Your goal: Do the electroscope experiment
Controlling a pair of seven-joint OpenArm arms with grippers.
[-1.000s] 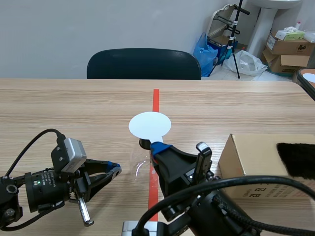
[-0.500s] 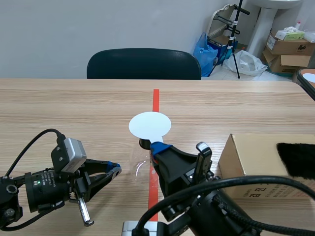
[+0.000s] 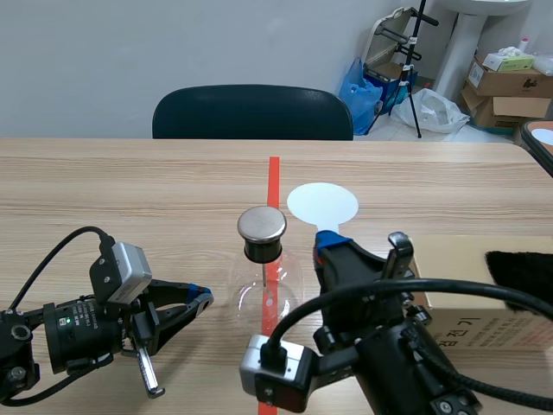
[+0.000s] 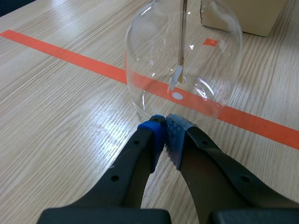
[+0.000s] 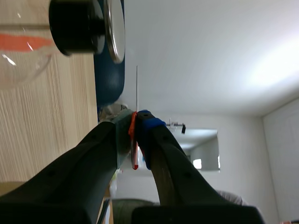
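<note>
One clear, round-bellied glass flask [image 3: 263, 292] stands on the red tape line [image 3: 274, 177] of the wood-grain worktop [image 3: 130, 190]. It is plugged by one black stopper [image 3: 262, 250] topped with one flat round metal cap [image 3: 262, 223]. Inside the flask hangs one thin rod [image 4: 184, 32] with a small pale leaf [image 4: 175, 78] at its end. One flat white disc [image 3: 322, 203] on a slim stem stands at 2 o'clock from the cap, apart from it. The stem is clamped in the right end effector [image 3: 327, 246], and the part between the pads looks red in the wrist view. The left end effector [image 3: 203, 300] lies at 9 o'clock from the flask, its two blue pads together on nothing, near the glass. One cardboard box [image 3: 458, 259] sits at 3 o'clock from the flask and carries one black furry cloth [image 3: 523, 281]. One dark chair [image 3: 252, 112] stands at 12 o'clock, beyond the worktop.
</note>
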